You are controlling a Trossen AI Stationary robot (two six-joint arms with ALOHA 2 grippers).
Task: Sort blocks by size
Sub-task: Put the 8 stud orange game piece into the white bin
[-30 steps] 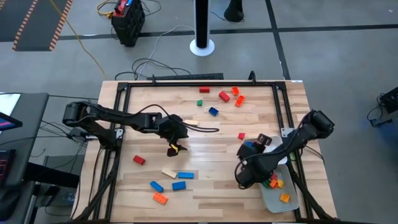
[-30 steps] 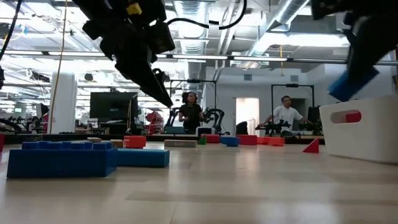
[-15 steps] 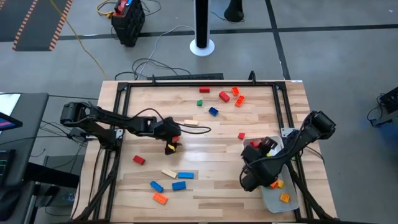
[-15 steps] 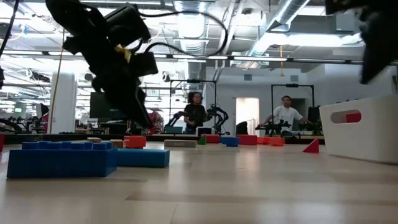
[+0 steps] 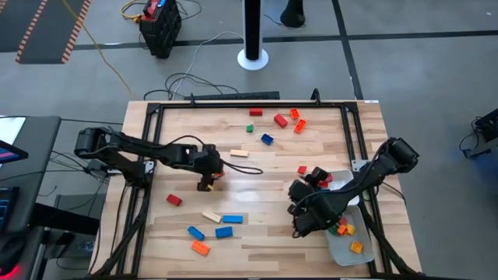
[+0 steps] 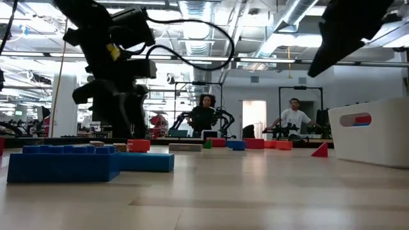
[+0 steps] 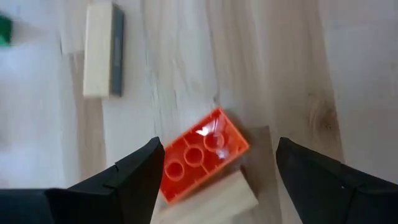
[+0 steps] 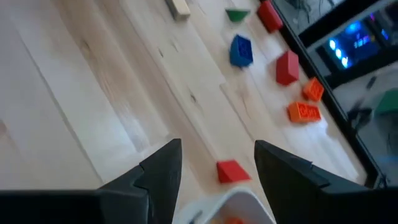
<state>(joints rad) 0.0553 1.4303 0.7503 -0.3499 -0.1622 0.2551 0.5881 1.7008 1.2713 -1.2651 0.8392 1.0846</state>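
So the left pincer (image 7: 214,171) is hanging right over an orange block (image 7: 202,154) near the middle of the desk (image 5: 257,198), fingers spread wide with nothing in them. From the left wrist view the block sits between the two fingers, but its long axis runs diagonal to the gap, so I'd guess the wrist needs a bit of a twist before closing. It's a stubby oblong brick lying upside down with its hollow underside facing up, and a tan block (image 7: 208,202) is pressed against its nearer edge, which might get in the way. The right pincer (image 5: 299,208) is over by the white tray (image 5: 342,249), also apart and empty, well off from this one.
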